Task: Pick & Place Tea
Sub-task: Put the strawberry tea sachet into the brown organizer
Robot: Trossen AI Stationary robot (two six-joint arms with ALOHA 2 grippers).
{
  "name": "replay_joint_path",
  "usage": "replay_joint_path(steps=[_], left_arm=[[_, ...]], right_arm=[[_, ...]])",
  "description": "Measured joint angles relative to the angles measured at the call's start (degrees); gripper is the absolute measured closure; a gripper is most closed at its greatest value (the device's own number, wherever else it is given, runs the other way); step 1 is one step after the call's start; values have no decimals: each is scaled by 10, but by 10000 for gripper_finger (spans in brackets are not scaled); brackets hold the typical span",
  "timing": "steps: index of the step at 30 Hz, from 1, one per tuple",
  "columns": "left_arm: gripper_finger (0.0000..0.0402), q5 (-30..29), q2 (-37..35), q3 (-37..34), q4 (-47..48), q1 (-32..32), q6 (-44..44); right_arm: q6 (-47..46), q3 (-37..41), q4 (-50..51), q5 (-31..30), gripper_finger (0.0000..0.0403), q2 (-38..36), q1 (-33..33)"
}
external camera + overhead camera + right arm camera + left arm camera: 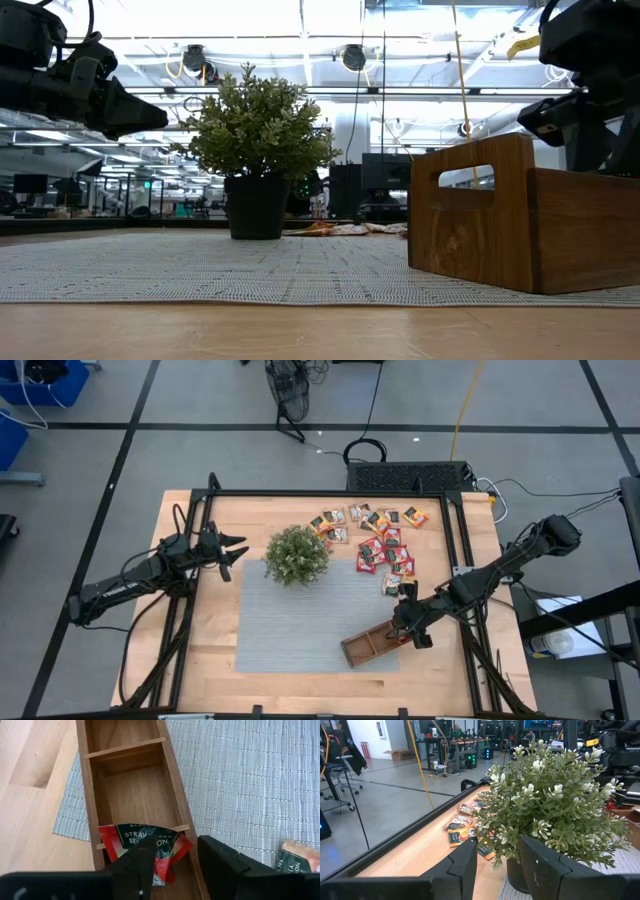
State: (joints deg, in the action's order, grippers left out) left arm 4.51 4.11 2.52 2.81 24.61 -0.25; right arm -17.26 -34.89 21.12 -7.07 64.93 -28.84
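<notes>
Sachet (pixel 145 851) between closing right fingers (pixel 137 865), in tray (pixel 132 795).

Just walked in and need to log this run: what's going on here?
The right gripper hangs over the near end of the wooden tray, with a red sachet lying crumpled across a divider at its fingertips; whether it is gripped is unclear. More sachets lie scattered on the table behind the mat. The left gripper waits, open, beside the plant.
</notes>
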Motion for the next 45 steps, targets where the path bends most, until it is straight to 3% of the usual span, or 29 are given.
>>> replay_joint_path(steps=[19, 30, 37, 45], left_arm=[[254, 0, 0, 0, 0, 0, 0], [254, 0, 0, 0, 0, 0, 0], [254, 0, 0, 0, 0, 0, 0], [254, 0, 0, 0, 0, 0, 0]], right_arm=[[31, 0, -1, 12, 399, 0, 0], [19, 0, 0, -35, 402, 0, 0], [-62, 0, 0, -54, 403, 0, -9], [-159, 0, 1, -138, 403, -1, -73]])
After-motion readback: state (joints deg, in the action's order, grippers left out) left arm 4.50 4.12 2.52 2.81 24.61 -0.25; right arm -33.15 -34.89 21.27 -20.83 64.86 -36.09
